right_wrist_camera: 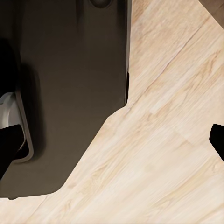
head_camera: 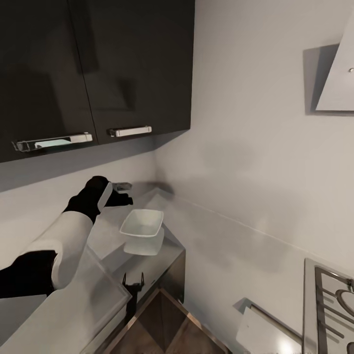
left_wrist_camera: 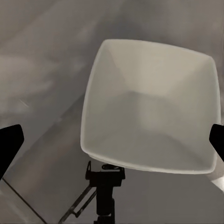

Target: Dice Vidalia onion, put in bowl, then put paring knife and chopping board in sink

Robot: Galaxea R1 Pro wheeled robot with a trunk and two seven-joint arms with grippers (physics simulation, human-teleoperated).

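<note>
Hovering over empty white bowl on grey countertop, left gripper fingers spread wide; right gripper also spread, above wood floor

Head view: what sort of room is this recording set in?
Most likely a kitchen: dark wall cabinets with chrome handles hang over a grey countertop holding a white bowl, and a hob grate sits at the right under an angled extractor hood.

Dark wall cabinets, white walls, wood floor
</note>
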